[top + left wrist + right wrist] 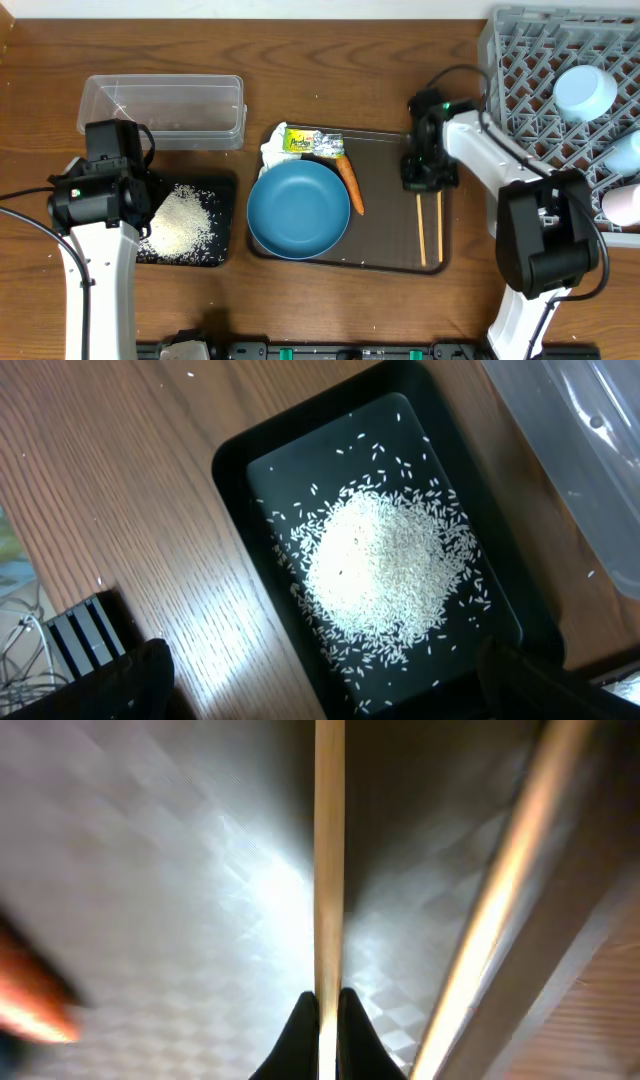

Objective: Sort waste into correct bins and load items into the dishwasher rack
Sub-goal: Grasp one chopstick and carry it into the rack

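White rice lies piled in the black tray, also seen in the left wrist view. My left gripper is open and empty above that tray's left end. The clear tub stands behind it. My right gripper is shut on one wooden chopstick at the brown tray's right side; the second chopstick lies beside it. The blue plate-bowl, orange carrot, green-and-yellow wrapper and white tissue are on the brown tray.
The brown serving tray is in the middle. The grey dishwasher rack at the right holds a light-blue bowl and white cups. A blurred orange shape shows at the right wrist view's left edge.
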You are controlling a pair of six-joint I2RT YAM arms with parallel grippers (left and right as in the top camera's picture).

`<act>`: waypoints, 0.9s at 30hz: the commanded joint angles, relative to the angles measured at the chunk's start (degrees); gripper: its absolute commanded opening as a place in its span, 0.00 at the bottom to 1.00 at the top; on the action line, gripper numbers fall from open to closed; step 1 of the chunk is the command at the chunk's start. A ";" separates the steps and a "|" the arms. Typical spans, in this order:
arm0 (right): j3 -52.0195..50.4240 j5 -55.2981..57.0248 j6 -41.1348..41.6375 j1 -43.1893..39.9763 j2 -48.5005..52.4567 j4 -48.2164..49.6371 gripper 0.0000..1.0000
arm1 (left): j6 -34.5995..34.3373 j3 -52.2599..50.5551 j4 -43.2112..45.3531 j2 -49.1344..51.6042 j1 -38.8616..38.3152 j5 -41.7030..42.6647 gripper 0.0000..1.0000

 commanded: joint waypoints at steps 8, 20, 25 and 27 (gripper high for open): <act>20.48 0.59 -9.33 -6.97 -0.46 -4.15 0.01 | -0.28 0.63 -0.17 0.02 0.35 -0.13 0.99; 28.52 0.74 -14.75 -24.57 -0.46 3.06 0.01 | -0.28 0.63 -0.17 0.02 0.35 -0.13 0.99; 28.52 -2.08 -17.35 -29.03 -0.44 6.43 0.01 | -0.28 0.66 -0.17 0.02 0.35 -0.13 0.99; 28.52 -2.12 -18.01 -29.83 -0.33 7.45 0.01 | -0.28 0.63 -0.17 0.02 0.35 -0.13 0.99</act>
